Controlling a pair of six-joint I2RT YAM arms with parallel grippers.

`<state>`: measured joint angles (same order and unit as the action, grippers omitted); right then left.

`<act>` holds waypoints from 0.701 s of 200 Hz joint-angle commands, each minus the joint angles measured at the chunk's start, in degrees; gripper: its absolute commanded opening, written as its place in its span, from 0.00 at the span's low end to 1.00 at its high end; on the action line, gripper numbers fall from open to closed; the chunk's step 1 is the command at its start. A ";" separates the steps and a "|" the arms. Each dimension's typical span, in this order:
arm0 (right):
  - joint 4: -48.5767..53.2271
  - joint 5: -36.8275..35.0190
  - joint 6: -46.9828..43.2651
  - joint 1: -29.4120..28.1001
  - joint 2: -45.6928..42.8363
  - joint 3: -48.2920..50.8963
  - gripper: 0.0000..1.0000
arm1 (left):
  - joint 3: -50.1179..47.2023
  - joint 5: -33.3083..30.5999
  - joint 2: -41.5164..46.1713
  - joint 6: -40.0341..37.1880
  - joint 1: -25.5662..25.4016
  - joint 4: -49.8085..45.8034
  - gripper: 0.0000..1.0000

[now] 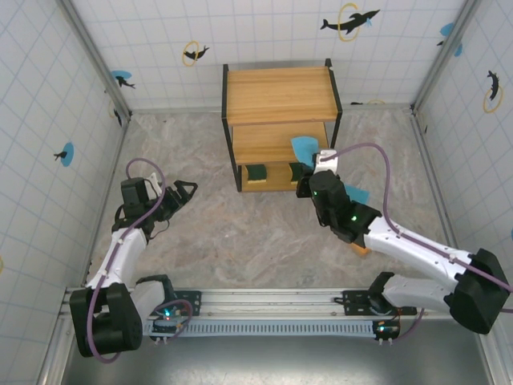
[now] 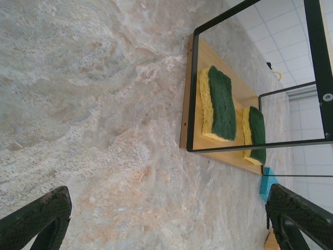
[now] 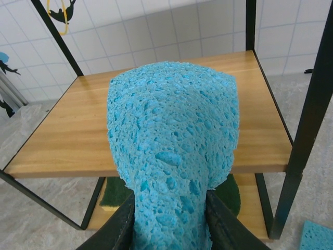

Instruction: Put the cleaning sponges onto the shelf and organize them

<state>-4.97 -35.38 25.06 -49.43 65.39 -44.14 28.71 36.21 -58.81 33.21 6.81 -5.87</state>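
Note:
The shelf [image 1: 279, 95] stands at the back of the table. Two green sponges [image 1: 256, 172] [image 1: 295, 172] lie side by side on its bottom board. My right gripper [image 1: 318, 167] is shut on a light blue sponge [image 1: 304, 148], which it holds over the right part of the middle board. In the right wrist view this blue sponge [image 3: 171, 151] bulges upward from between my fingers [image 3: 122, 229], in front of the middle board [image 3: 62, 146]. Well to the left of the shelf, my left gripper [image 1: 186, 192] hangs open and empty over the floor; its view shows both green sponges [image 2: 221, 104] [image 2: 256, 133].
A second light blue sponge [image 1: 357, 194] lies on the floor right of the shelf, also seen as a blue sponge [image 3: 317, 237] in the right wrist view. An orange sponge [image 1: 362, 249] peeks out under my right arm. Tiled walls close in three sides.

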 commanded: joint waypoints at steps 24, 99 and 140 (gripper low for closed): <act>-5.84 0.71 0.74 1.16 2.09 -2.46 0.32 | -0.32 1.34 0.18 -0.49 0.18 0.61 0.98; -10.58 1.49 1.35 3.08 5.98 -2.77 0.32 | -0.09 1.65 -0.07 -0.76 0.24 0.57 0.98; -11.87 1.88 0.83 3.89 8.54 -3.76 0.32 | -0.13 1.74 -0.08 -1.02 0.22 0.51 0.98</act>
<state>-12.84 -33.30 25.91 -46.02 72.62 -44.53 28.71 36.71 -58.89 33.17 6.81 -5.89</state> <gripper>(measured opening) 0.320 0.975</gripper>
